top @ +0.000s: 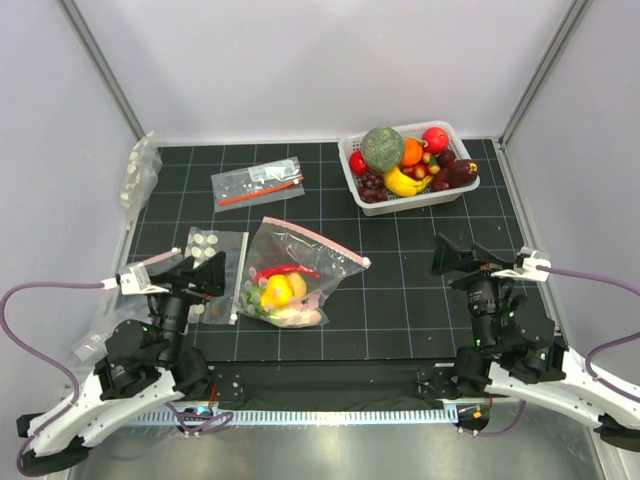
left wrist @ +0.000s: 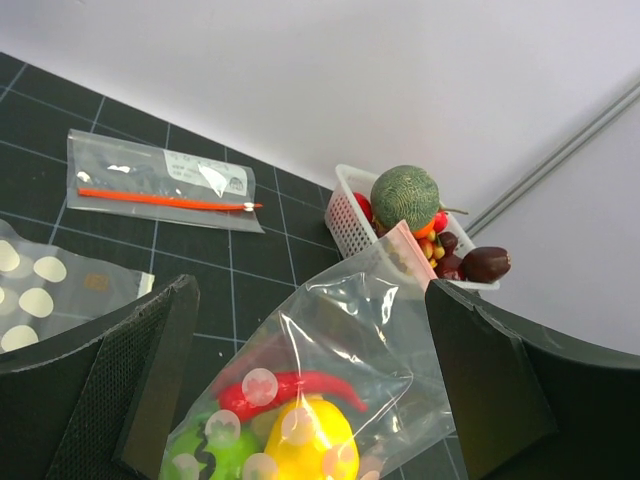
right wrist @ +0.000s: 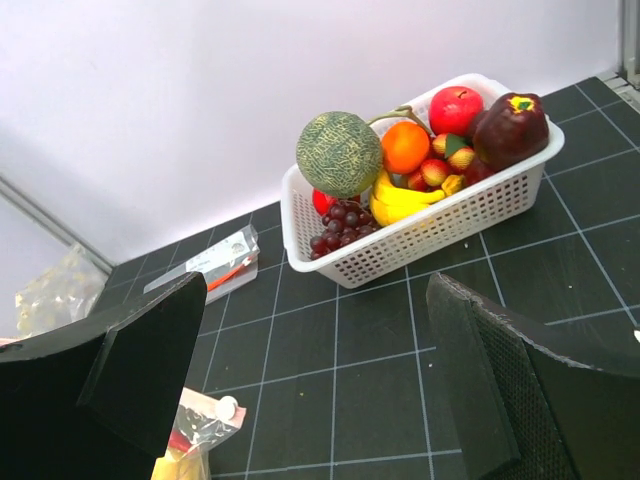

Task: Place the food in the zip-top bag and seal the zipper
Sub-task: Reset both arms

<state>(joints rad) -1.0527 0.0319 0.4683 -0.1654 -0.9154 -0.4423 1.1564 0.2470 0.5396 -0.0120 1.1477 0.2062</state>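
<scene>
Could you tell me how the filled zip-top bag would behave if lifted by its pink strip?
Probably floppy: the zip-top bag is thin, wrinkled film. Its load, the lemon and chili, sits bunched at the bottom end, so it would likely sag there. The glossy film may be slippery.

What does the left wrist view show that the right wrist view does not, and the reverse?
Only left wrist: the green fruit inside the zip-top bag, and a second dotted bag. Only right wrist: the grapes, the banana, crumpled plastic at far left. Both: the basket, the melon, the stick bag, and part of the zip-top bag.
</scene>
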